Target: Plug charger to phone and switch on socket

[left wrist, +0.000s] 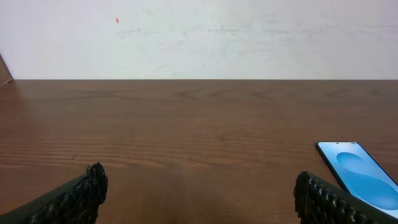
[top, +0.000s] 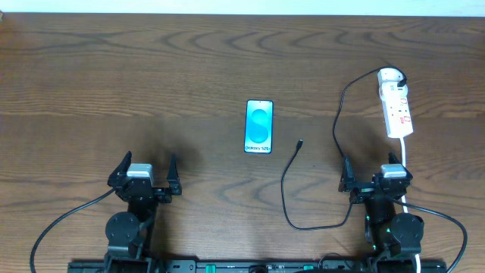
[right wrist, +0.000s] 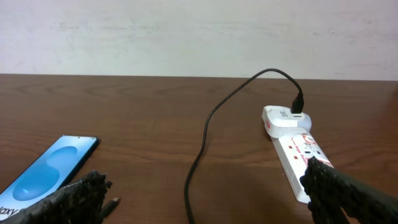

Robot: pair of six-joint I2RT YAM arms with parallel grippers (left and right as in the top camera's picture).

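Right gripper (top: 370,173) and left gripper (top: 148,163) both gape wide and empty, and the charger's plug tip (top: 301,141) lies near the phone's (top: 258,127) right side, ahead and left of the nearer right gripper, cable (top: 283,186) trailing back toward it.

The left arm (top: 125,227) and right arm (top: 405,231) are built of black, rounded joints, each topped by a grey block. Black cables are looped out from both. The jaws are black, faced with a bumpy, dimpled texture. A green glow is seen on the right arm.
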